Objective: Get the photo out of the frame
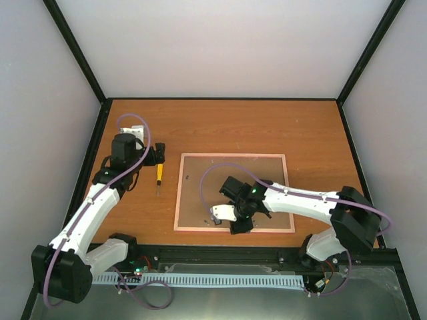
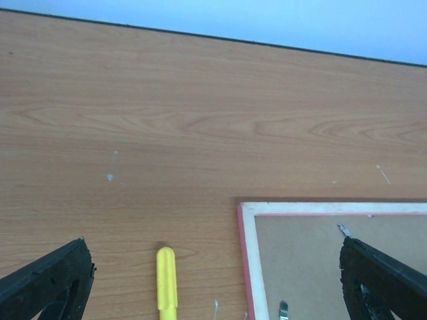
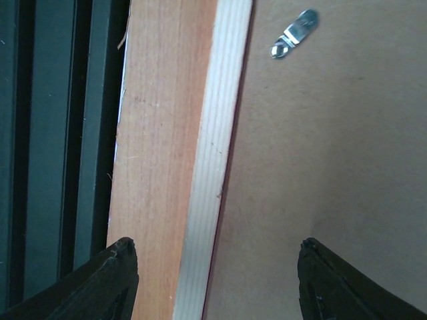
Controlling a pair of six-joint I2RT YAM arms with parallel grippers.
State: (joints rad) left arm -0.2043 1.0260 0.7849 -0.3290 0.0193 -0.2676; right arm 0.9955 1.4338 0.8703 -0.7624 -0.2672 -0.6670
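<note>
Presently we find the frame [image 3: 212, 147] lying back-up on the tabletop [image 1: 220, 127], photo hidden under its stiff backing board [image 3: 333, 167]; left hand [image 2: 213, 273] stands open and right hand [image 3: 217, 263] is closing, and we judge the paper flimsy, best lifted by an edge.

You see: rectangular wooden desk [image 1: 220, 127] orange-brown, wavy grain | large rectangular picture frame [image 1: 178, 200] pale pink back edge, redder outer rim | flat backing board [image 1: 267, 167] plain dull brown | small screwdriver [image 1: 159, 172] yellow handle | small metal clip [image 3: 293, 33] silver
</note>
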